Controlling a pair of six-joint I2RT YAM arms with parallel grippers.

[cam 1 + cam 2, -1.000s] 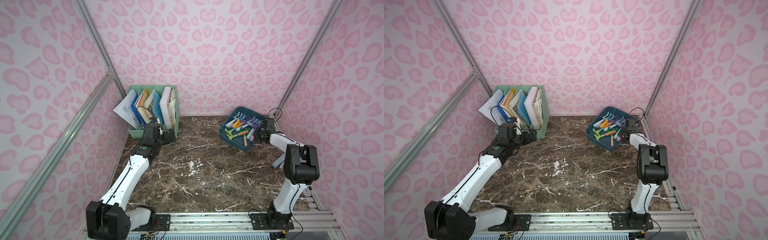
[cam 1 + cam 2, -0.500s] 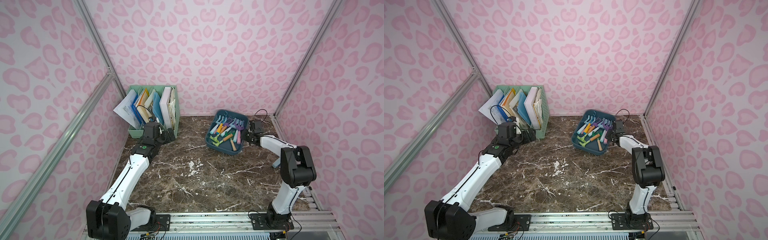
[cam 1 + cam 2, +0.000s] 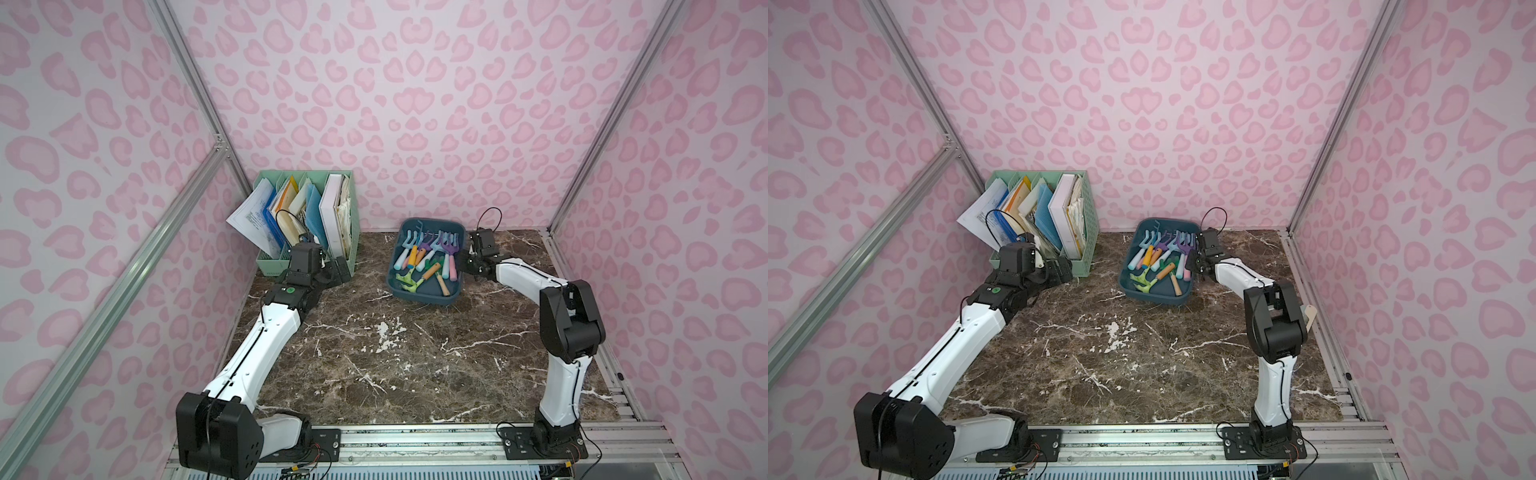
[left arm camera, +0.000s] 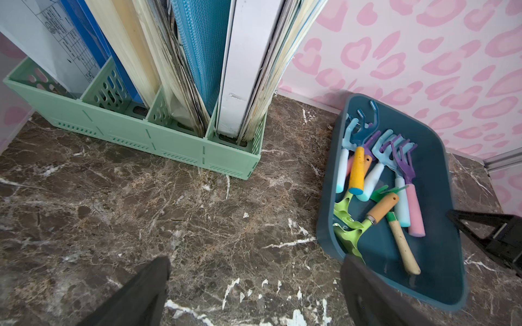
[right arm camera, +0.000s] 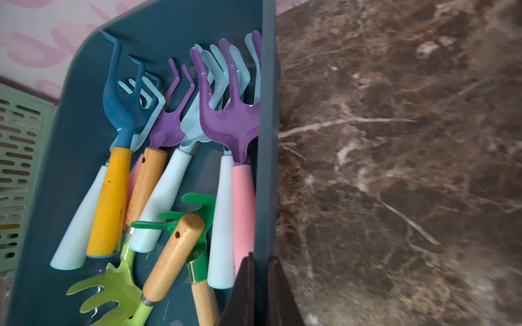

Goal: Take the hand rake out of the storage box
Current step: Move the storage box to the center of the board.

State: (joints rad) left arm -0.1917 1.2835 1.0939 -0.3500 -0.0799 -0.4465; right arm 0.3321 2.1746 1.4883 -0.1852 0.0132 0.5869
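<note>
R tool is clamped on the storage box side wall, one finger inside, one outside (a rim pinch, no rake held). L tool stands wide apart over the table, off the box's opposite long side. Best bet, I'd say: use the R pinch as an anchor, bring L in from above & close across a handle mid-length. No rake is out yet. The purple rake w/ pink handle lies inside against the pinched wall, long axis along the box's length, tines twd its far end.
</note>
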